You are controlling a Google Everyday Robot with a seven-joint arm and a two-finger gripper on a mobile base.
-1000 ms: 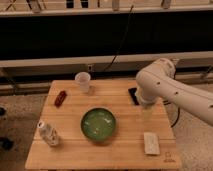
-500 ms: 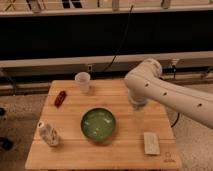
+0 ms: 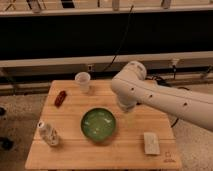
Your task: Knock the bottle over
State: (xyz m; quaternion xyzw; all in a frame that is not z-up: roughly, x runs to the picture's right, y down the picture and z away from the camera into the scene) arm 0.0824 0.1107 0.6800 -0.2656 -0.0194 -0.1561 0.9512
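The bottle (image 3: 48, 134) is small and clear with a white cap and a pale body. It stands tilted near the front left corner of the wooden table (image 3: 130, 150). The white arm (image 3: 150, 95) reaches in from the right, above the table's back right part. My gripper (image 3: 125, 106) is at the arm's lower end, just right of and behind the green bowl (image 3: 98, 124), mostly hidden by the arm. It is far from the bottle, with the bowl between them.
A translucent white cup (image 3: 82, 81) stands at the back of the table. A small red object (image 3: 60, 97) lies at the left. A white flat packet (image 3: 151, 142) lies front right. A dark wall and rails run behind the table.
The arm has swung left over the table, from the right edge toward the middle. The bottle, bowl and cup have not moved.
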